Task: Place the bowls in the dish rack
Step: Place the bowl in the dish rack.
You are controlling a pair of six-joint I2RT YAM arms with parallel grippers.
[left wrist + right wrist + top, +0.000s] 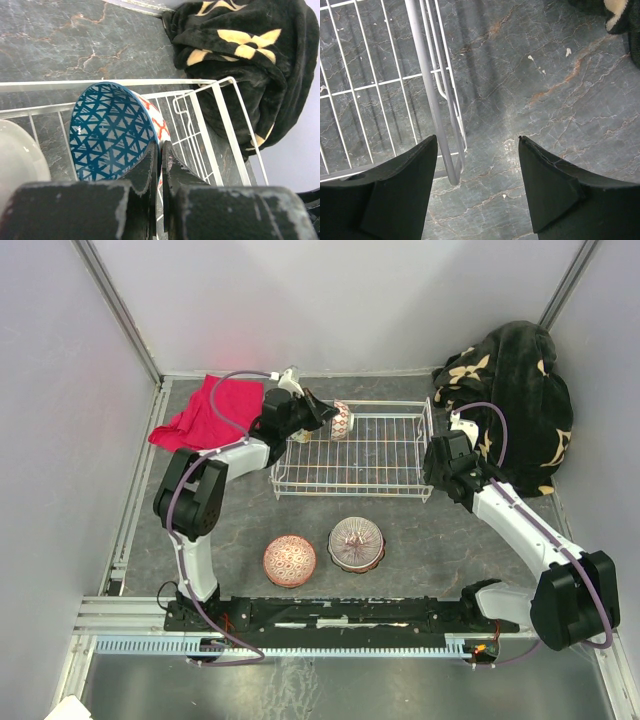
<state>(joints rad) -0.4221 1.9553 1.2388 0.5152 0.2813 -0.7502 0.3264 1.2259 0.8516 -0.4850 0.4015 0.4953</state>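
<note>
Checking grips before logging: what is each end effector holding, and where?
The left end effector pinches the rim of the round ceramic bowl with the blue triangle-patterned inside; the right end effector is open, holding nothing.

The dish rack (352,454) is thin, smooth, white-coated wire. The bowl (107,132) looks like glossy glazed ceramic. The blanket (235,65) is soft plush cloth, and the table (560,100) is matt, veined like stone.

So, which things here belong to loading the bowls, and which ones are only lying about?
For the job: dish rack; blue-patterned bowl, held on edge in the rack by the left pincer; pink bowl and darker bowl on the table.
Lying about: red cloth; black flowered blanket.
</note>
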